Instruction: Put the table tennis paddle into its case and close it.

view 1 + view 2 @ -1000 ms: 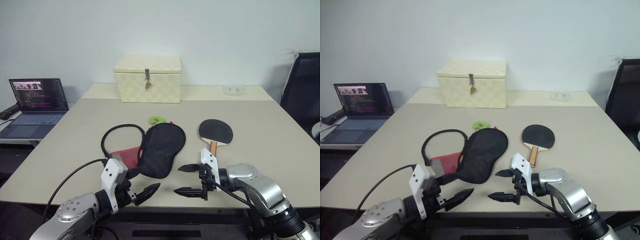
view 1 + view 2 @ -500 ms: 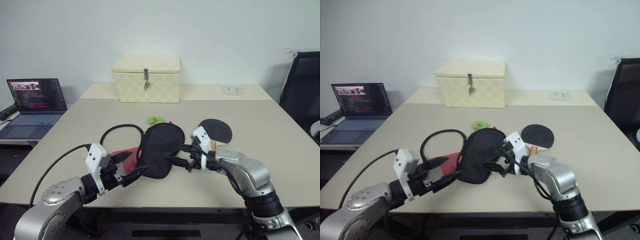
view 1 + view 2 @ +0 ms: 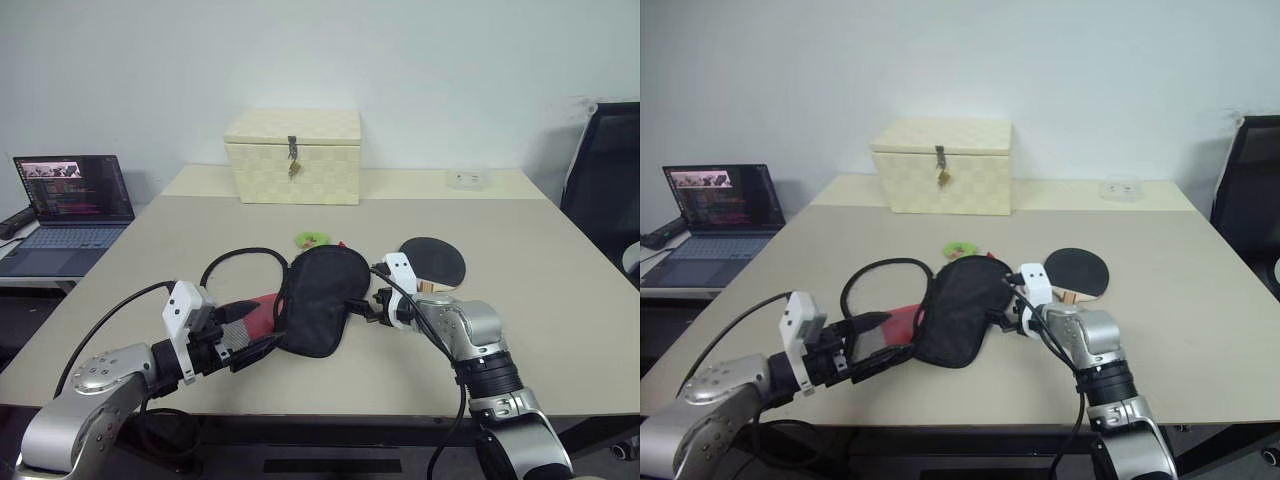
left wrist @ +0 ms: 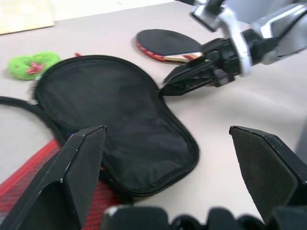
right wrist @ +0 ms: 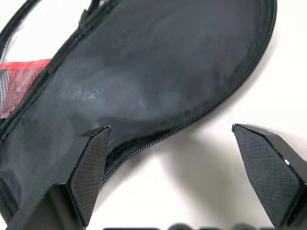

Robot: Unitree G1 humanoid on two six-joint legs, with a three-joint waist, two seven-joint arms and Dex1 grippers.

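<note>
Case lies flat mid-surface, black flap up, red mesh panel peeking out at its left end, cord loop curling off behind. Paddle sits just beside it on the robot's right, rubber face up, handle pointing toward the robot, its lower part hidden behind the right arm. Not in the case yet.

Right gripper is at the case's right edge, fingers spread wide, nothing between them; zip seam runs right across the wrist view. Left gripper hovers at the red end, fingers also wide apart, empty.

Handling, as I read it: case is soft fabric, light, floppy. It'll sag and slide w/ any push, so one side likely needs pinning while the other lifts the flap. Best hold looks like the stitched zip rim, thin enough to pinch; the broad middle would prob. just bunch up. Paddle's the opposite: stiff, flat, light. Rubber face is grippy but lies flush w/ the surface, hard to get under. Wooden handle is the obvious grab point. Green charm sits behind the case, clear of both arms.
</note>
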